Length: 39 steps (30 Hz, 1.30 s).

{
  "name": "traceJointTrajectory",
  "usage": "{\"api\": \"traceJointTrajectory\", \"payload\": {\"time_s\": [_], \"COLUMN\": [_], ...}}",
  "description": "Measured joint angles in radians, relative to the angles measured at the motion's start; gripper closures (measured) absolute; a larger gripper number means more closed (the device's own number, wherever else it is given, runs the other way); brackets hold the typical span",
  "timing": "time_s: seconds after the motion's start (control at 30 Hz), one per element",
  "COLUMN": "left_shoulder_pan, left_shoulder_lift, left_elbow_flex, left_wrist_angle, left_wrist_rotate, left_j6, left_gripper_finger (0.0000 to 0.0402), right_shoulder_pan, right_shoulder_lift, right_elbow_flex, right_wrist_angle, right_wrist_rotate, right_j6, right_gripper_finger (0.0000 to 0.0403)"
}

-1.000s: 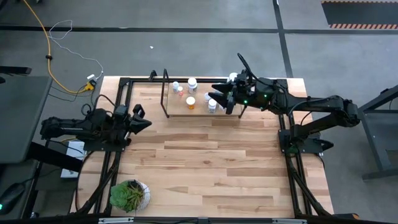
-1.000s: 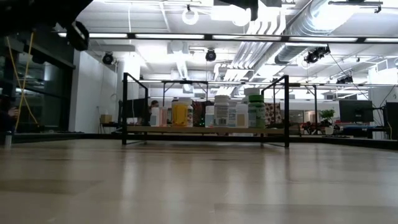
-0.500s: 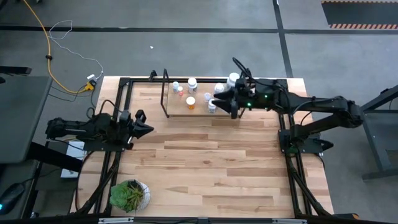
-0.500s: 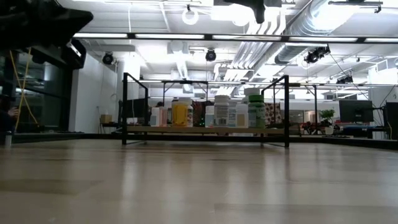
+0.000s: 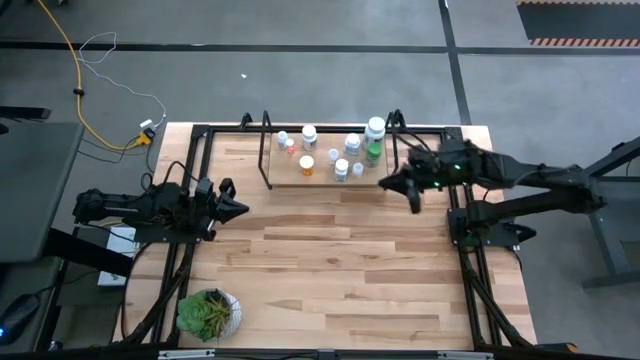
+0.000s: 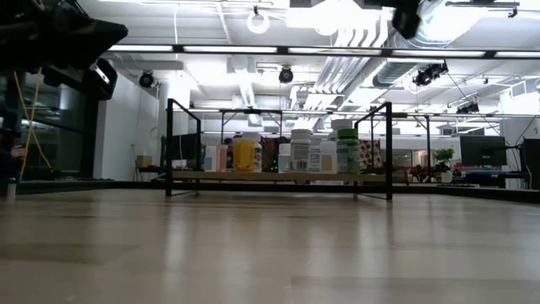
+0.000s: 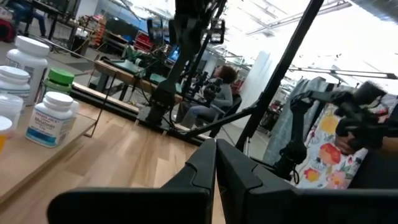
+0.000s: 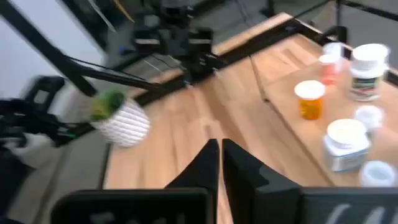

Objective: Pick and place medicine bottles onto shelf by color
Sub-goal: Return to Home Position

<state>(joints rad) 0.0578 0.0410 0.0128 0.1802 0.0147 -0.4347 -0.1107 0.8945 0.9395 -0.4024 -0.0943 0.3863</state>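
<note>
The shelf (image 5: 284, 174), a light-wood board in a black wire frame, stands at the table's far middle. Several medicine bottles stand upright on it: an orange one (image 5: 307, 164), white ones (image 5: 342, 169) and a green one (image 5: 372, 152) at its right end. The low view shows them in a row (image 6: 291, 154). My right gripper (image 5: 384, 183) is shut and empty, just off the shelf's right near corner, above the table. My left gripper (image 5: 242, 208) is shut and empty near the left edge, pointing right. Both wrist views show the shut fingers: left gripper (image 7: 216, 160), right gripper (image 8: 219, 157).
A green potted plant (image 5: 208, 312) in a white pot stands at the near left corner, also in the right wrist view as the plant (image 8: 119, 118). Black frame rails (image 5: 458, 230) run along the table's left and right sides. Bare tabletop (image 5: 330, 270) lies between the shelf and the near edge.
My right gripper has drawn back from over the bottles at the shelf's right end, toward the table's right and near edges, and has shut on nothing. The bottles stand where they were. My left gripper has shifted slightly toward the near edge.
</note>
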Motion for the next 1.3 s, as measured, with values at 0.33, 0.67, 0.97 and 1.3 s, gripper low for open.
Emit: {"api": "traceJointTrajectory", "payload": {"time_s": [0.33, 0.67, 0.97, 1.3], "left_shoulder_pan": [0.000, 0.000, 0.000, 0.000], "left_shoulder_lift": [0.000, 0.000, 0.003, 0.023], "left_elbow_flex": [0.000, 0.000, 0.001, 0.001], "left_wrist_angle": [-0.005, -0.078, -0.165, -0.170], "left_wrist_rotate": [0.000, 0.000, -0.010, -0.011], "left_j6": [0.000, 0.000, 0.000, 0.000], "left_gripper_finger": [0.0399, 0.0398, 0.0398, 0.0398], "right_shoulder_pan": [0.068, 0.072, 0.072, 0.072], "right_shoulder_lift": [-0.530, -0.892, -0.890, -0.889], "right_elbow_flex": [-0.526, -0.742, -0.887, -0.930], "right_wrist_angle": [0.302, 0.452, 0.715, 0.598], "right_wrist_rotate": [-0.015, 0.012, 0.012, 0.051], "right_j6": [0.173, 0.113, 0.081, 0.005], "right_gripper_finger": [0.0399, 0.0402, 0.0403, 0.0403]}}
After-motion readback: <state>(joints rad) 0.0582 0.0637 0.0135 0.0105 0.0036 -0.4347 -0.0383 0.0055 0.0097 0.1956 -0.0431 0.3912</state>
